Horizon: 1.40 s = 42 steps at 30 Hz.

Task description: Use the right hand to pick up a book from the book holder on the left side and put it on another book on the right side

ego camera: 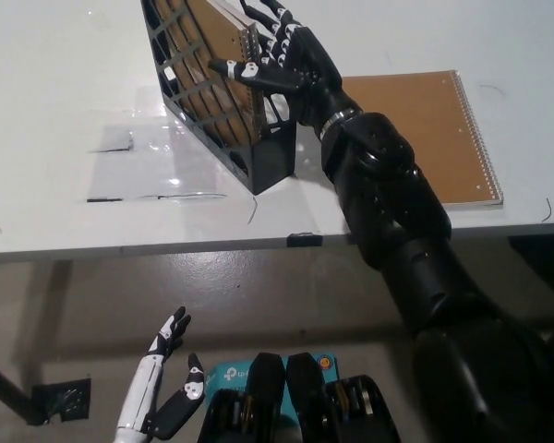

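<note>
Head view: the black right hand [282, 57] reaches to about 12 o'clock, its fingers [245, 70] nearly straight and open beside the spiral-bound edge of a brown book [217, 32] that stands tilted in the black lattice book holder [223, 120] on the white table [65, 101]. Whether the book is firmly held cannot be told from this angle. At 2 o'clock a second brown spiral-bound book [434, 129] lies flat on the table, beside the black forearm. Below the table edge, at 7 o'clock, the white left hand [157, 397] rests with fingers spread, holding nothing.
</note>
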Each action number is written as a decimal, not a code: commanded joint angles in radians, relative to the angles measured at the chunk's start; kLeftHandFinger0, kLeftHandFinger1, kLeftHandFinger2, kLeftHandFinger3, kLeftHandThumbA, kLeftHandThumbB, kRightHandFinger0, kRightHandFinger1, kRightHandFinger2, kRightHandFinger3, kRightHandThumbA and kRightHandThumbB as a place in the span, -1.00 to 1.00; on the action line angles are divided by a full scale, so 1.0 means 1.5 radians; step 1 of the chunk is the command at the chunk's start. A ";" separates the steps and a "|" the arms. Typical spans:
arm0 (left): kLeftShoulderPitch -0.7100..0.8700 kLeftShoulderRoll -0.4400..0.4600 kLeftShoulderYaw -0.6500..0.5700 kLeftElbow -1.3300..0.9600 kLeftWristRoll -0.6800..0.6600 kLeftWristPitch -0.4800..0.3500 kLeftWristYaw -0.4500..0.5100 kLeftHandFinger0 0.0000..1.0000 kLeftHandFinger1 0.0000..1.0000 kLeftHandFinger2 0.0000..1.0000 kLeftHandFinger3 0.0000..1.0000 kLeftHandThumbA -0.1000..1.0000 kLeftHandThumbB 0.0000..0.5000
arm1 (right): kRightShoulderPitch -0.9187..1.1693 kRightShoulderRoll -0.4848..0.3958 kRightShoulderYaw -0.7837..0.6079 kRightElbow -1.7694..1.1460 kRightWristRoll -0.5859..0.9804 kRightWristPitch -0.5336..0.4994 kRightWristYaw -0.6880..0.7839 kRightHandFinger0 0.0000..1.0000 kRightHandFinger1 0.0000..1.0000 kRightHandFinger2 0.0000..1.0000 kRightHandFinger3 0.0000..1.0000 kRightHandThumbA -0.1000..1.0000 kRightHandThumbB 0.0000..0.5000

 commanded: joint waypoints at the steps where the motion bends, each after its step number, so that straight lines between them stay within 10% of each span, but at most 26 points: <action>1: -0.012 0.000 0.003 -0.015 0.006 -0.012 0.023 1.00 1.00 1.00 1.00 -0.49 -0.41 | -0.037 0.004 0.024 0.000 -0.014 -0.009 0.006 0.55 0.86 0.94 1.00 1.00 0.24; 13: -0.020 0.002 0.004 -0.016 0.010 -0.006 0.024 1.00 1.00 1.00 1.00 -0.48 -0.43 | -0.020 -0.031 0.215 0.001 -0.179 -0.110 -0.051 0.54 0.78 0.92 1.00 1.00 0.26; 30: -0.026 0.002 0.005 -0.024 0.014 0.007 0.020 1.00 1.00 1.00 1.00 -0.49 -0.42 | -0.030 -0.034 0.201 0.025 -0.169 -0.115 -0.055 0.38 0.70 0.87 1.00 1.00 0.03; 32: -0.028 0.004 0.002 -0.023 0.018 0.010 0.017 1.00 1.00 1.00 1.00 -0.47 -0.44 | -0.035 -0.035 0.196 0.028 -0.169 -0.114 -0.059 0.33 0.51 0.68 0.85 1.00 -0.01; 33: -0.027 0.005 0.002 -0.025 0.019 0.010 0.017 1.00 1.00 1.00 1.00 -0.47 -0.44 | -0.038 -0.029 0.177 0.033 -0.147 -0.112 -0.056 -0.31 -0.21 0.08 0.41 1.00 0.03; 34: -0.027 0.005 0.002 -0.025 0.016 0.008 0.015 1.00 1.00 1.00 1.00 -0.47 -0.44 | -0.040 -0.023 0.159 0.035 -0.130 -0.102 -0.066 -0.77 -0.69 -0.47 -0.21 0.88 0.10; 35: -0.027 0.005 0.003 -0.022 0.010 0.003 0.015 1.00 1.00 1.00 1.00 -0.49 -0.41 | -0.044 -0.008 0.108 0.039 -0.081 -0.081 -0.073 -0.99 -0.98 -0.80 -0.78 0.32 0.14; 36: -0.029 0.004 0.003 -0.018 0.008 -0.001 0.016 1.00 1.00 1.00 1.00 -0.49 -0.41 | -0.053 0.003 0.059 0.042 -0.033 -0.043 -0.071 -1.00 -1.00 -0.88 -0.97 -0.07 -0.03; 42: -0.030 0.004 0.003 -0.016 0.013 -0.003 0.020 1.00 1.00 1.00 1.00 -0.53 -0.41 | -0.065 0.025 -0.073 0.047 0.053 0.053 -0.047 -1.00 -0.88 -0.11 -0.51 -0.79 -0.20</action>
